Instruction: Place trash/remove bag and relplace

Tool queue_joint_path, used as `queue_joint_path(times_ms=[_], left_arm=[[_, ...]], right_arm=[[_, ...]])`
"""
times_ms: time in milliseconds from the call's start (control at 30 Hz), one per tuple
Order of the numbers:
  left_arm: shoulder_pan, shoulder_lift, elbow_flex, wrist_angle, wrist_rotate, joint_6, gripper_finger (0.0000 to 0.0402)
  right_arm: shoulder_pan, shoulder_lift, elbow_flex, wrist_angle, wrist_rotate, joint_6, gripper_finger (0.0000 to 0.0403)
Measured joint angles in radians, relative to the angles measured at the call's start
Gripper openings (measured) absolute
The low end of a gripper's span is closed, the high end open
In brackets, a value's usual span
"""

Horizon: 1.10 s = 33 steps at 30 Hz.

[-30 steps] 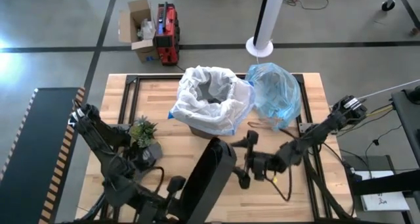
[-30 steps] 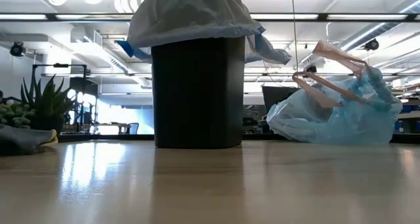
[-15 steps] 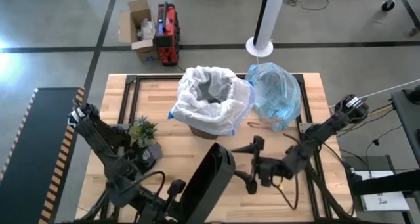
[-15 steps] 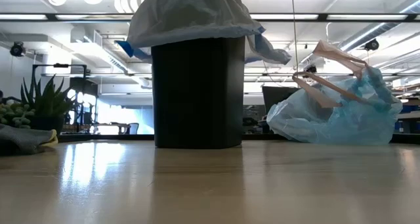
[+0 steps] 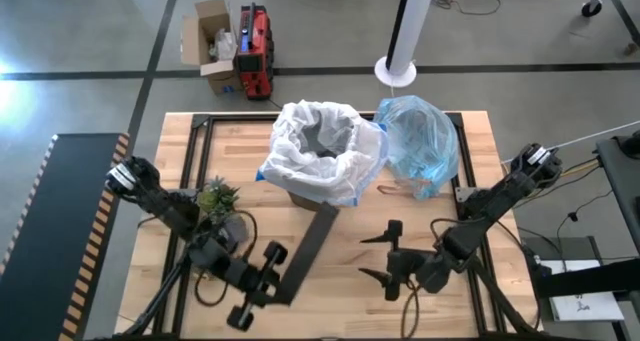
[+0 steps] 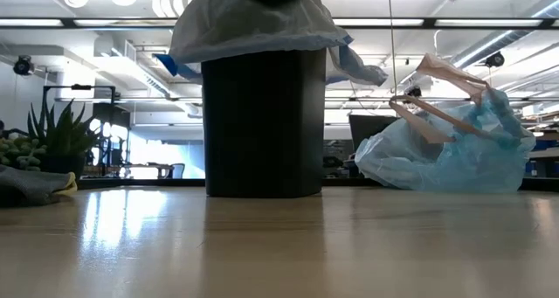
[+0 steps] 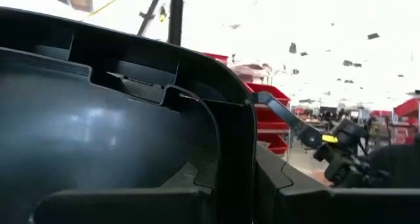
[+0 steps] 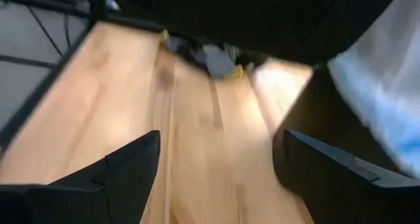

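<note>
Black plastic bin (image 5: 305,193) stands at the back centre of the light wooden counter (image 5: 470,181), lined with a white translucent plastic bag (image 5: 322,151) whose rim folds outward over the top; a light-blue edge shows beneath the fold. In the low view the bin (image 6: 262,123) is upright, liner draped over its rim.

Crinkly translucent light-blue plastic bag (image 5: 418,144), bunched and full, sits on the counter just to the right of the bin, at the back edge. Low view shows it (image 6: 450,154) slumped on the surface with pinkish handle strips on top.

Left gripper (image 5: 262,281) is over the front-left of the counter, fingers closed on a flat dark grey plastic lid (image 5: 308,251) tilted toward the bin. Left wrist view is filled on its left side by the lid's moulded underside (image 7: 118,132).

Right gripper (image 5: 385,256) hovers over the front centre-right, fingers (image 8: 125,165) spread wide, holding nothing.

Small green potted plant (image 5: 217,199) stands at the left.
</note>
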Motion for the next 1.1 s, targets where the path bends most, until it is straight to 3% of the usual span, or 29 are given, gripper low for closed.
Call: queue_joint_path(times_ms=[267, 500, 633, 867, 967, 1100], left_arm=[[0.069, 0.000, -0.110, 0.020, 0.014, -0.153, 0.0028], [0.079, 0.003, -0.128, -0.022, 0.024, -0.240, 0.0028], [0.083, 0.054, -0.109, -0.017, 0.111, -0.258, 0.0027], [0.076, 0.080, -0.061, -0.013, 0.305, -0.251, 0.0026], [0.075, 0.080, -0.041, -0.023, 0.338, -0.244, 0.0027], [0.069, 0.079, -0.013, -0.049, 0.384, -0.245, 0.0027]], right_arm=[[-0.031, 0.001, -0.120, -0.003, -0.005, 0.139, 0.0308], [-0.033, 0.001, -0.167, 0.002, -0.010, 0.176, 0.0294], [-0.062, 0.020, -0.194, 0.131, -0.021, 0.094, 0.0291], [-0.079, 0.058, -0.214, 0.510, -0.224, -0.129, 0.0301], [-0.076, 0.055, -0.211, 0.588, -0.273, -0.198, 0.0308], [-0.073, 0.033, -0.195, 0.589, -0.248, -0.289, 0.0307]])
